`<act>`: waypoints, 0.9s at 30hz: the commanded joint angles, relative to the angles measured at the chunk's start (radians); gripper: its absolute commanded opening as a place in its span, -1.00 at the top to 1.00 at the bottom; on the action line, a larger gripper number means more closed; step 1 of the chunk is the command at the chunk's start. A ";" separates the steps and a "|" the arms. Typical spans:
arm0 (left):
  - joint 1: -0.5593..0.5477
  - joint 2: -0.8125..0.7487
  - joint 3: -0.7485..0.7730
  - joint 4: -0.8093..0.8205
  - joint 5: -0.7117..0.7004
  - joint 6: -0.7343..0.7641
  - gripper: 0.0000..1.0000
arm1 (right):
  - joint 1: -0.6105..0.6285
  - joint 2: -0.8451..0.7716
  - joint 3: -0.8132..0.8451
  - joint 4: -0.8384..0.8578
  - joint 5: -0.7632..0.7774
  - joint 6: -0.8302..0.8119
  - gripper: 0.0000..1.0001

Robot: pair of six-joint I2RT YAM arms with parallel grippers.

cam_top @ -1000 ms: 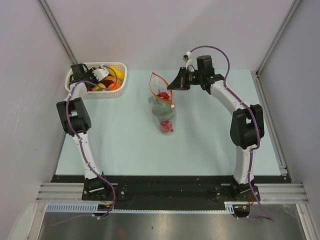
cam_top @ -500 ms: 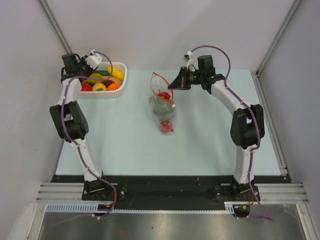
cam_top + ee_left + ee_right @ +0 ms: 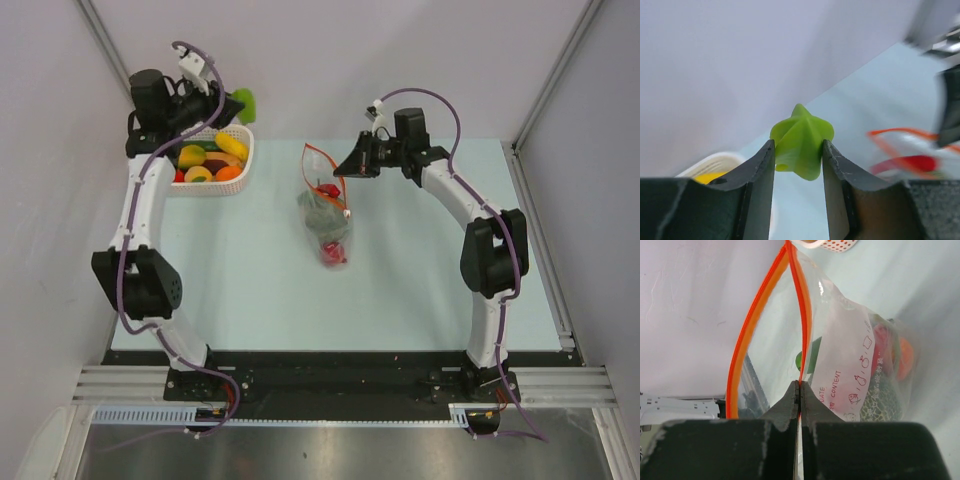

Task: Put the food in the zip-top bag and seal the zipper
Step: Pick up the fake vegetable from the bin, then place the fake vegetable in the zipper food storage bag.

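My left gripper (image 3: 236,103) is raised above the white basket's right end and is shut on a green ridged toy fruit (image 3: 801,140), also seen from above (image 3: 243,101). The clear zip-top bag (image 3: 326,218) lies at the table's middle with its mouth open and held up; red, green and orange toy food shows inside it (image 3: 890,362). My right gripper (image 3: 343,170) is shut on the orange-red zipper strip (image 3: 801,315) at the bag's mouth (image 3: 799,385). The zipper's white slider end (image 3: 344,212) hangs at the bag's right side.
A white lattice basket (image 3: 243,160) at the back left holds several yellow, orange, red and green toy foods (image 3: 200,163). White walls close the back and both sides. A metal rail (image 3: 545,250) runs along the table's right edge.
My left gripper rose out of the basket with the green toy fruit and swung right, above the basket's right end. My right gripper and the bag stayed in place.
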 commanded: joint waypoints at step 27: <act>-0.399 -0.170 -0.258 -0.234 -0.088 0.570 -0.30 | 0.045 -0.045 0.047 0.058 -0.026 0.007 1.00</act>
